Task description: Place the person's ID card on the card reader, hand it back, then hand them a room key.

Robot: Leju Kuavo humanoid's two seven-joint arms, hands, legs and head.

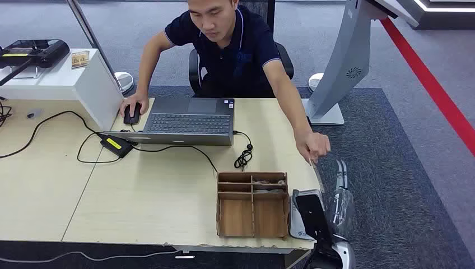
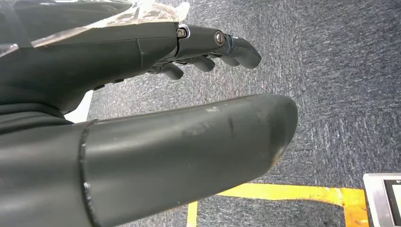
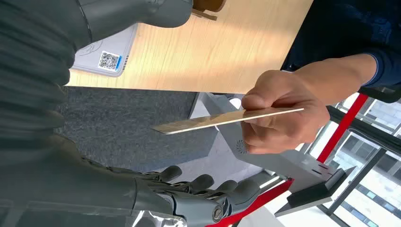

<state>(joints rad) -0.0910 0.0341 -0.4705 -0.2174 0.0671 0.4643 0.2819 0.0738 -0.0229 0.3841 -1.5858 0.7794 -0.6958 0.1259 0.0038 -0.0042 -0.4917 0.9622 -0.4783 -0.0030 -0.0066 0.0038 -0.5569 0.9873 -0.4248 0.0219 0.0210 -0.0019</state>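
Observation:
A person's hand (image 1: 313, 147) reaches over the desk's right end, pinching a thin pale ID card (image 3: 227, 120) by one end. My right hand (image 1: 339, 193) is raised just below it, off the desk's right edge. In the right wrist view the card's free end hangs between my thumb (image 3: 132, 14) and my spread fingers (image 3: 203, 191), touching neither. The pale grey card reader (image 1: 305, 216) lies at the desk's front right corner, its QR sticker (image 3: 109, 60) showing. My left hand (image 2: 142, 142) hangs over carpet, fingers out, holding nothing.
A wooden compartment box (image 1: 252, 204) stands left of the reader. A laptop (image 1: 187, 120), a mouse (image 1: 132, 114) under the person's other hand, cables (image 1: 243, 157) and a power brick (image 1: 116, 144) lie further back. A grey kiosk stand (image 1: 341, 67) rises at the right.

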